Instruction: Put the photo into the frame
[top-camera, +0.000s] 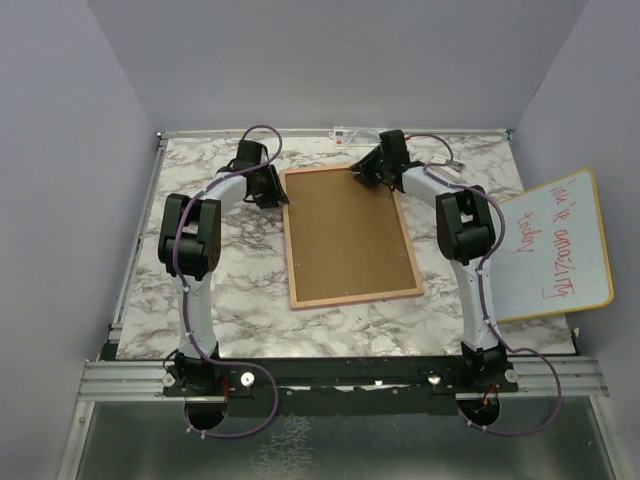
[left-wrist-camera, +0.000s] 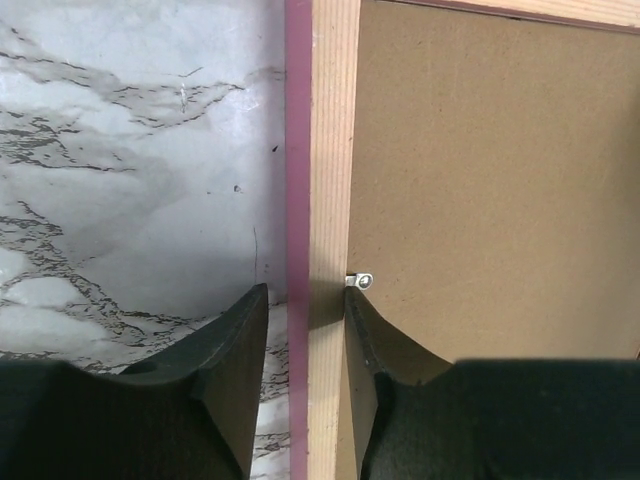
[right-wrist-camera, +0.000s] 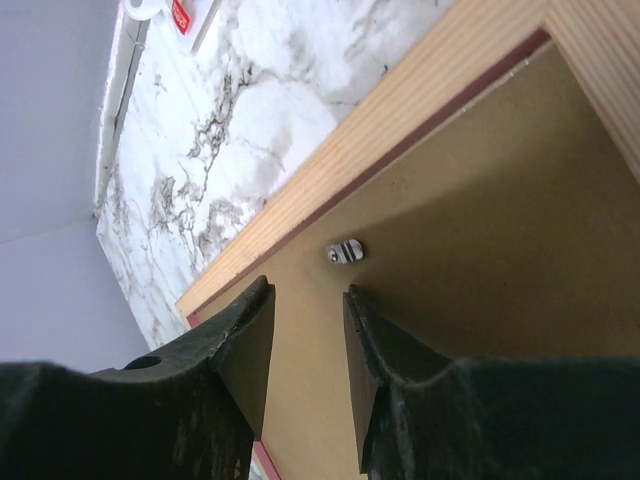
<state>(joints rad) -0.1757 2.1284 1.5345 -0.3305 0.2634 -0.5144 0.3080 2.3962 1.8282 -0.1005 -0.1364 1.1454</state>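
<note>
The left gripper (left-wrist-camera: 305, 295), fingers spread, straddles the wooden edge of the frame (left-wrist-camera: 333, 150). The right gripper (right-wrist-camera: 308, 290), also spread, hovers over the backing board (right-wrist-camera: 480, 230) beside a clip (right-wrist-camera: 345, 252).

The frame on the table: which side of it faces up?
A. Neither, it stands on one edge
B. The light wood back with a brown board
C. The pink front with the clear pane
B: the frame lies flat and shows its light wood back, with the brown board and a metal clip on top; of the pink, only a thin edge shows.
</note>
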